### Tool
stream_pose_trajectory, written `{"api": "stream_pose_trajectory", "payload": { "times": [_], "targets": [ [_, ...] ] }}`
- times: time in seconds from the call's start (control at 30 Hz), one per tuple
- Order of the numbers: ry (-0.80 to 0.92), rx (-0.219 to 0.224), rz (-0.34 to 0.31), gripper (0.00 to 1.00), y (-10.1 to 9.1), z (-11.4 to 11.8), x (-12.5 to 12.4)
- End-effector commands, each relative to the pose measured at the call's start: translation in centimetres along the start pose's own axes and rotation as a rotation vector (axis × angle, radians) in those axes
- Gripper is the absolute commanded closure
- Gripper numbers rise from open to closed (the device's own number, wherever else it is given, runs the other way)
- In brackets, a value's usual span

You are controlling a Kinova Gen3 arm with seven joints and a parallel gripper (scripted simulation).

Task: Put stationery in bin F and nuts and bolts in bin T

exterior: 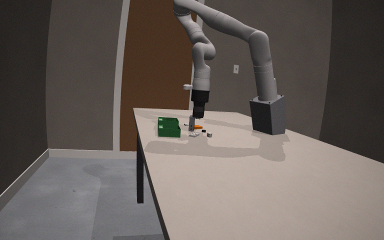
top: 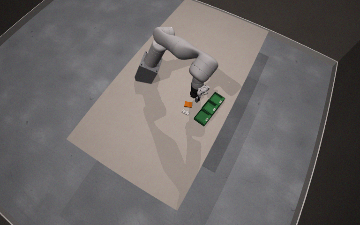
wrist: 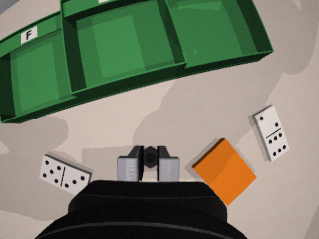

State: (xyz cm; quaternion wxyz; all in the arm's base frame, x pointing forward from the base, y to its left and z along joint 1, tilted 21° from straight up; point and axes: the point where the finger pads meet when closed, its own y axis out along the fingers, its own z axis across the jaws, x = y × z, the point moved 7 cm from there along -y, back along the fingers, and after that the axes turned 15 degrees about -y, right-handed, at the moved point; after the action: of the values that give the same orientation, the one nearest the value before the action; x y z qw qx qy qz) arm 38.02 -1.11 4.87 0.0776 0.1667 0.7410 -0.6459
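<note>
Exterior view, left to right. Row of bins (top: 198, 122) (exterior: 169, 133) (wrist: 130, 81) stands by the counter's (top: 132, 119) (exterior: 254, 183) (wrist: 100, 134) left edge, toward the far left corner. Gripper (top: 197, 100) (exterior: 191, 130) (wrist: 150, 157) is just inboard of it, low; wrist view shows its fingers clamped on the black nut (wrist: 150, 157). Next, farther from that edge: orange block (top: 188, 104) (exterior: 198, 127) (wrist: 226, 171), black bit (exterior: 203, 131), die (exterior: 209, 135).

Risks, my judgement: a shallow pinch on so small a nut could let it slip as I lift; a low carry could clip the bin wall and shift the row; drifting sideways could nudge the block.

Hard to make out: finger hides the nut in the exterior view; only F reads in the wrist view, the middle label being cut off; black bit too small to identify.
</note>
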Motion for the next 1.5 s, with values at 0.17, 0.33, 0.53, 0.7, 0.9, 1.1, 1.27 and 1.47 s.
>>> {"api": "stream_pose_trajectory", "payload": {
  "times": [0.17,0.33,0.53,0.7,0.9,1.1,1.27,1.47],
  "targets": [
    [0.0,0.0,0.001,0.66,0.0,0.0,0.0],
    [0.0,0.0,0.001,0.66,0.0,0.0,0.0],
    [0.0,0.0,0.001,0.66,0.0,0.0,0.0],
    [0.0,0.0,0.001,0.66,-1.7,0.0,0.0],
    [0.0,0.0,0.001,0.66,-3.0,0.0,0.0],
    [0.0,0.0,0.001,0.66,-5.0,0.0,0.0],
    [0.0,0.0,0.001,0.66,-6.0,0.0,0.0],
    [0.0,0.0,0.001,0.66,-6.0,0.0,0.0]
  ]
}}
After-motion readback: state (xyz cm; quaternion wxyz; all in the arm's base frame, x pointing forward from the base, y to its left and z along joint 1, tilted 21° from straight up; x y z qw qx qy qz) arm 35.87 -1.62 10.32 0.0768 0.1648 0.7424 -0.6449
